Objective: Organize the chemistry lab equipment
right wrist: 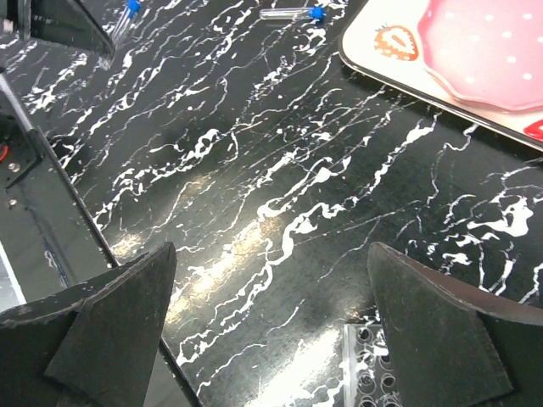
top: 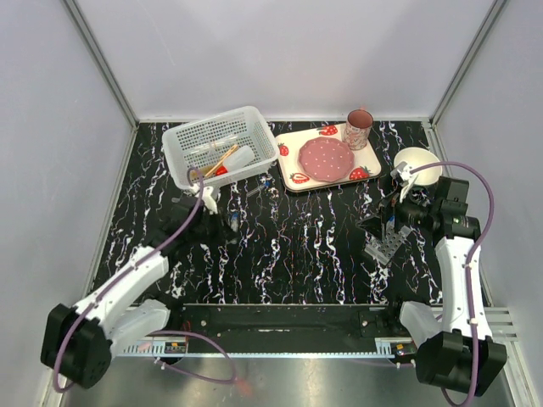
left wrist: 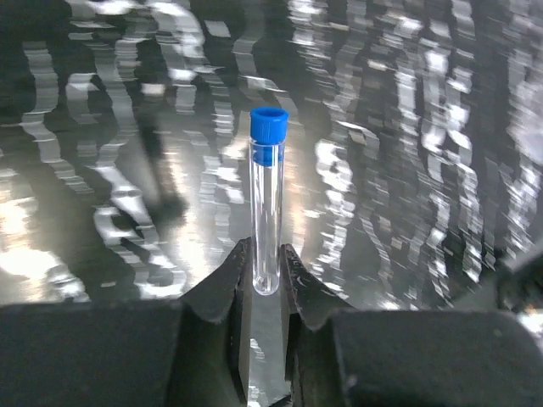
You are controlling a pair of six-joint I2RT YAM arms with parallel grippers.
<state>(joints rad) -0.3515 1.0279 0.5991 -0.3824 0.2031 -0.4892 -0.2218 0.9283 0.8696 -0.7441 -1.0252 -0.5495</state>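
Observation:
My left gripper is shut on the bottom end of a clear tube with a blue cap and holds it over the black marbled table; in the top view this gripper is left of centre. My right gripper is open and empty above the table, right beside the clear grid tube rack, which stands at the right. Another blue-capped tube lies loose on the table near the basket. The squeeze bottle and the wooden-handled tool lie in the white basket.
A strawberry-print tray with a pink plate and a mug stands at the back centre. A round white bowl sits at the right, behind my right gripper. The tray's corner shows in the right wrist view.

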